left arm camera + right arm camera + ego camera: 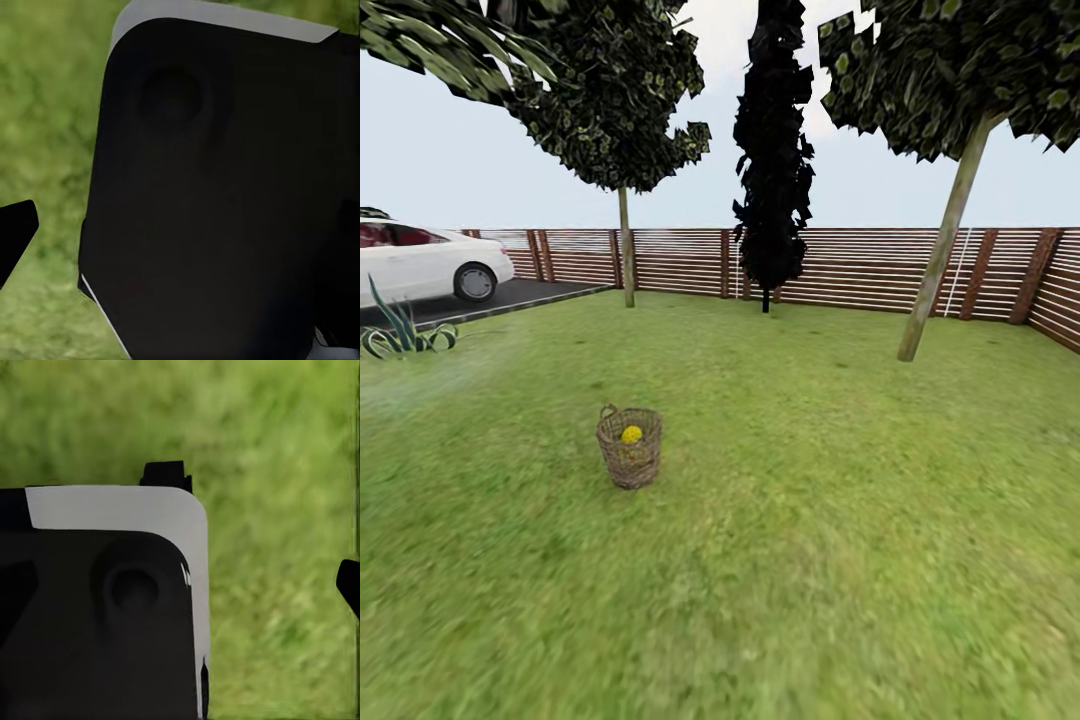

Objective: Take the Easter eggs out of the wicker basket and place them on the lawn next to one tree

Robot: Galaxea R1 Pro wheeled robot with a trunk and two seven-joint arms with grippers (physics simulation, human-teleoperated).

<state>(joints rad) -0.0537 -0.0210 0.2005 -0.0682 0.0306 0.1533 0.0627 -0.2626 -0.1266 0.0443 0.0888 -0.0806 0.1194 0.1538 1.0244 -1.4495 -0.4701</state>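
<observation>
The wicker basket [629, 447] stands upright on the lawn [810, 520], some way ahead and a little left of centre in the head view. One yellow Easter egg [632, 434] shows inside it near the rim; any other eggs are hidden by the woven wall. A tree with a leaning grey-brown trunk [945, 240] rises at the back right, and a second tree [626, 250] stands by the fence at the back left. In the left wrist view one dark fingertip [15, 232] shows over grass. In the right wrist view another fingertip [349, 585] shows at the edge.
A tall black cypress [770, 150] stands against the brown slat fence [860, 265]. A white car [430, 262] is parked on a dark driveway at the left, with a spiky plant [400, 330] beside it. My own dark body panel [217, 195] blocks much of both wrist views.
</observation>
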